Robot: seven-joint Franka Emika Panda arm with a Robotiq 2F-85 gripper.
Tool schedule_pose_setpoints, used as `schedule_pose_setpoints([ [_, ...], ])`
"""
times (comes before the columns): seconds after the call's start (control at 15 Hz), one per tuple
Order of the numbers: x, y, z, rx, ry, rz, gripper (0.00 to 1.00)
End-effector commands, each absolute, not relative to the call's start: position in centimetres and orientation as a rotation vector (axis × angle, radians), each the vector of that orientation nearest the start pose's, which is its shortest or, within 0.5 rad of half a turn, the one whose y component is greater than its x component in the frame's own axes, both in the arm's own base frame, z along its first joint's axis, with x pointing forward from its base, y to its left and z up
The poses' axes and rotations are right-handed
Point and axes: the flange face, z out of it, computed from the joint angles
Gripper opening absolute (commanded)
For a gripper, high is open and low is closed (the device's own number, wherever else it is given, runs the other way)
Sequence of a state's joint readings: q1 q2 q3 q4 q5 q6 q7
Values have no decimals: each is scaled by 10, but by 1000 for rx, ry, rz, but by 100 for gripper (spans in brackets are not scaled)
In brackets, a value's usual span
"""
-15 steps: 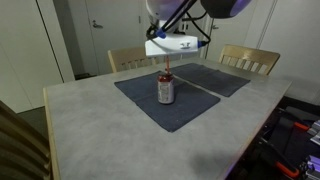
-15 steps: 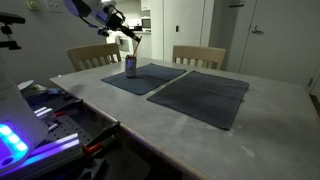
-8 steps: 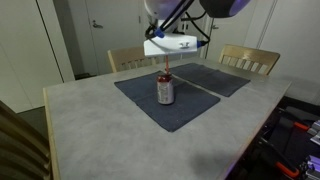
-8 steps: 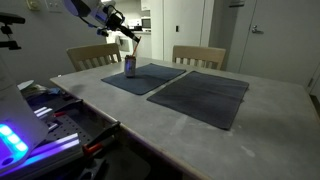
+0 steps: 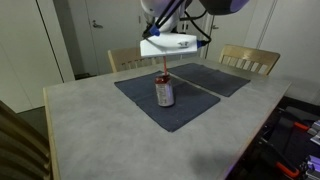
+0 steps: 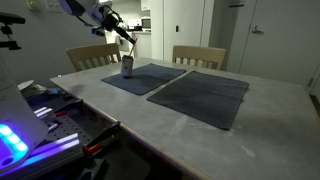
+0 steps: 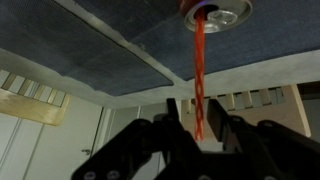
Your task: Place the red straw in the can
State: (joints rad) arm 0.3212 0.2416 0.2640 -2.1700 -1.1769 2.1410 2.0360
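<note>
The red straw [image 7: 200, 75] is being released by the opening pincer [image 7: 198, 128]; its tip is lodged in the can [image 5: 165, 92], toward the table's [image 5: 100, 130] far edge.

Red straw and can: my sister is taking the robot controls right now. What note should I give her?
Hand: directly above the can, with fingers on either side of the red straw near its top. They are opening to release it.
Red straw: upright, with its lower end at the can's opening, apparently inside.
Can: standing on the dark mat on the table.
Done: the straw looks to be in the can.
Left: make sure the hand lets go, then probably lift straight up so the can does not tip.
</note>
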Motion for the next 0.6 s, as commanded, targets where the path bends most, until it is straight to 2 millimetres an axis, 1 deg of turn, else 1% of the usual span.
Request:
schedule_pose_setpoints([
  [0.0,470,276,282,-3153,1053,-1285,69],
  [0.2,465,280,282,-3159,1052,-1297,89],
  [0.4,464,282,283,-3164,1044,-1308,100],
  [0.53,463,281,286,-3167,1046,-1318,100],
])
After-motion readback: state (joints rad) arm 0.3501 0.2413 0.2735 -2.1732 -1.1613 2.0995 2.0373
